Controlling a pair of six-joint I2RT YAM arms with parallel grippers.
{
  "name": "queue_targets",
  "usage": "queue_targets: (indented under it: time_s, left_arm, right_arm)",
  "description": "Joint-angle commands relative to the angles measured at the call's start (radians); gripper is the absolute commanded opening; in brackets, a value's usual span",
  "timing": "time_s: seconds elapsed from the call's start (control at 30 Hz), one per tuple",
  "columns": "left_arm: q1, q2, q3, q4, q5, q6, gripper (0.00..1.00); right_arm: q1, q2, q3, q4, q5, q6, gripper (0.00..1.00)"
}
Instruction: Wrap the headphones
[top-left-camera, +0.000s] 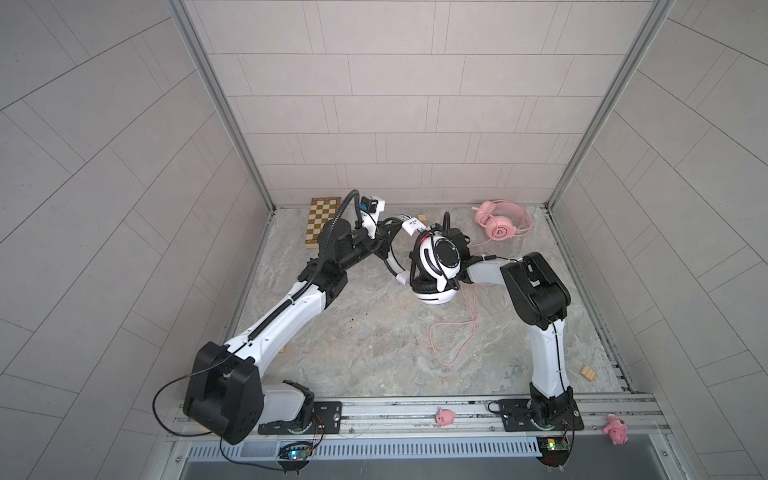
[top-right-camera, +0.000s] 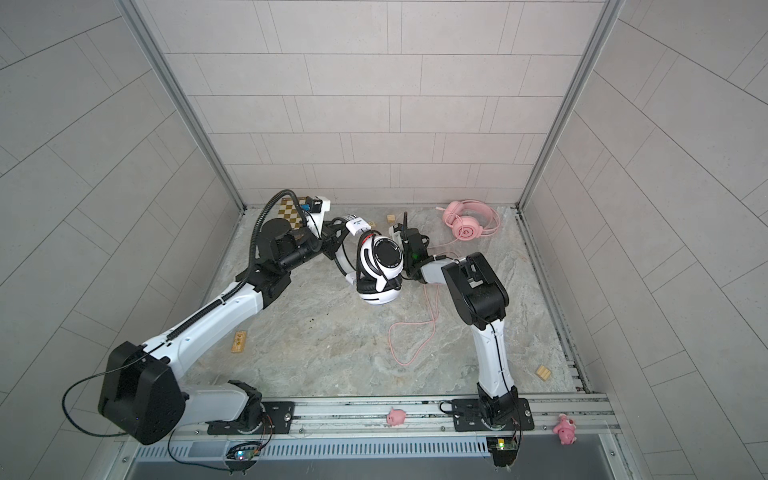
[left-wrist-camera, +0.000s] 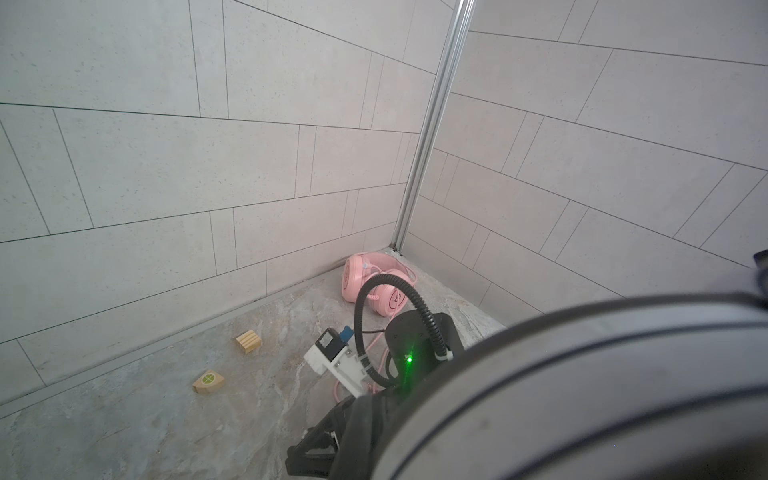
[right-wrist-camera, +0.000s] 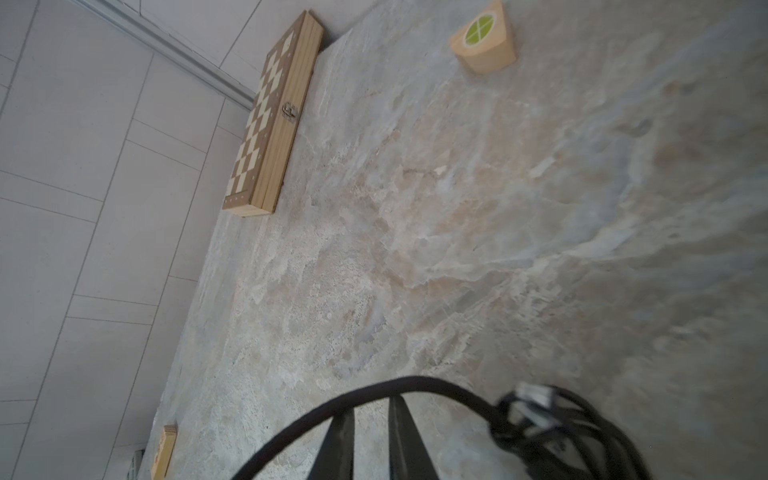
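Evidently the white headset (top-left-camera: 436, 262) is held upright at mid-table (top-left-camera: 353, 340) between the arms, probably so its black cord (right-wrist-camera: 436, 384) can be wound round the cups, with the left gripper (top-left-camera: 384, 251) pressed together on the headband (left-wrist-camera: 582, 374) as the anchor. The right gripper (right-wrist-camera: 370, 405) sits behind the cups, jaws slightly apart and the cord across its tips; whether it pinches the cord I cannot tell. The pink headset (top-left-camera: 500, 224) lies in the far right corner, its pink cord (top-left-camera: 453, 336) trailing loose.
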Motion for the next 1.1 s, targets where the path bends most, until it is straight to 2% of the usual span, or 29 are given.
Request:
queue_targets:
  time_s: [0.0, 0.27, 0.43, 0.5, 0.67, 0.8, 0.93, 1.03, 1.07]
  left_arm:
    - [0.008, -0.043, 0.002, 0.103, 0.027, -0.061, 0.00]
    - [0.025, -0.056, 0.001, 0.106, 0.010, -0.072, 0.00]
    - [0.030, -0.067, -0.003, 0.107, -0.006, -0.069, 0.00]
    - [0.032, -0.067, -0.002, 0.105, -0.007, -0.068, 0.00]
    - [0.045, -0.071, -0.005, 0.093, -0.032, -0.068, 0.00]
    - [0.060, -0.080, -0.007, 0.090, -0.059, -0.072, 0.00]
    - [0.075, -0.086, -0.011, 0.097, -0.081, -0.089, 0.00]
    - [0.084, -0.089, -0.014, 0.099, -0.091, -0.100, 0.00]
    - [0.085, -0.089, -0.013, 0.098, -0.096, -0.102, 0.00]
  right_arm:
    - [0.018, -0.007, 0.031, -0.064, 0.043, -0.073, 0.17]
    - [0.017, -0.102, -0.075, -0.086, 0.102, -0.189, 0.26]
    - [0.011, -0.115, -0.096, -0.075, 0.106, -0.246, 0.40]
    - [0.011, -0.108, -0.084, -0.063, 0.053, -0.270, 0.45]
    - [-0.015, -0.135, -0.136, -0.022, 0.010, -0.204, 0.49]
    - [-0.070, -0.227, -0.277, 0.048, 0.016, -0.118, 0.49]
    - [-0.103, -0.319, -0.389, 0.064, -0.007, -0.101, 0.49]
    - [-0.104, -0.364, -0.489, 0.155, -0.038, -0.115, 0.49]
    - [-0.104, -0.375, -0.533, 0.241, -0.076, -0.109, 0.49]
